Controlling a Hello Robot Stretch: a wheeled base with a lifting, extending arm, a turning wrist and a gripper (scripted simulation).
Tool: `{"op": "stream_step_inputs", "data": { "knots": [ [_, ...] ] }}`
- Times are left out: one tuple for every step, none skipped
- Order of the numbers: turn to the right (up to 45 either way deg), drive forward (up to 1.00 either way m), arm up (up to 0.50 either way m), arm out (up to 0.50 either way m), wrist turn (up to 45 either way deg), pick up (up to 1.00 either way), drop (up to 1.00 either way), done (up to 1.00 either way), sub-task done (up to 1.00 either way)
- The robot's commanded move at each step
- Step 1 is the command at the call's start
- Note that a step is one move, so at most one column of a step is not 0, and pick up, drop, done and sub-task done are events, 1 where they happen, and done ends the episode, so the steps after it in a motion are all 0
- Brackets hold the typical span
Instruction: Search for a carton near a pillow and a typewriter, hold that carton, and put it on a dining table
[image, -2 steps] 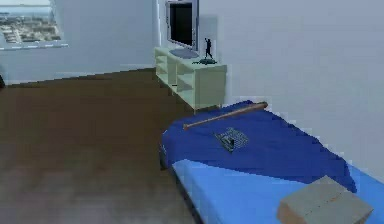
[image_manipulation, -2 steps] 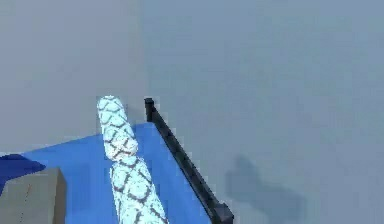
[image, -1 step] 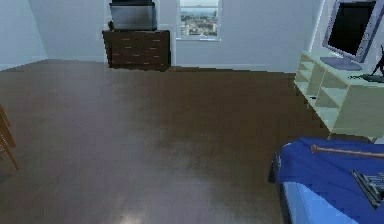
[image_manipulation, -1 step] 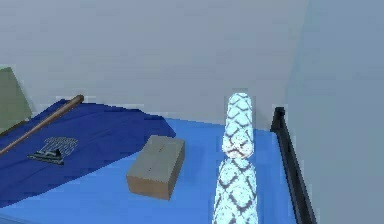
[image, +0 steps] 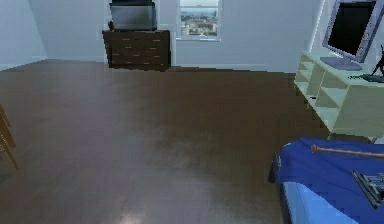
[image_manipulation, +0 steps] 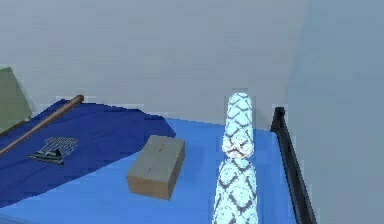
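Carton: brown box, lying flat on the bed, on the pale blue sheet, approx. mid-bed in the arm side view and toward the bed's near edge. It rests on the sheet and touches nothing else. Two white patterned pillows lie end to end along the head-end edge. The nearer one is just beside the carton w/ a strip of sheet btwn them. Dark bed frame runs behind the pillows at that edge. Dark blue blanket covers the foot-end part of the bed, its border just beside the carton. On the blanket is a small dark flat item w/ a pale grid pattern. It is well apart from the carton, and type cannot be told. A wooden bat lies slantwise nr the bed's far foot-end corner. Pincer state: cannot tell. Fwd view: dark wood floor, w/ the bed's corner at the lower right. Dark dresser stands at the far wall w/ a TV on top and a window just beside it. Pale green shelf unit at the view's right carries a monitor.
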Motion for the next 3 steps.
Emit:
{"op": "stream_step_inputs", "data": {
  "knots": [
    [0.0, 0.0, 0.22, 0.0, 0.0, 0.0, 0.0, 0.0, 0.0],
    [0.0, 0.0, 0.0, 0.38, 0.0, 0.0, 0.0, 0.0, 0.0],
    [0.0, 0.0, 0.0, 0.0, 45.0, 0.0, 0.0, 0.0, 0.0]
  ]
}}
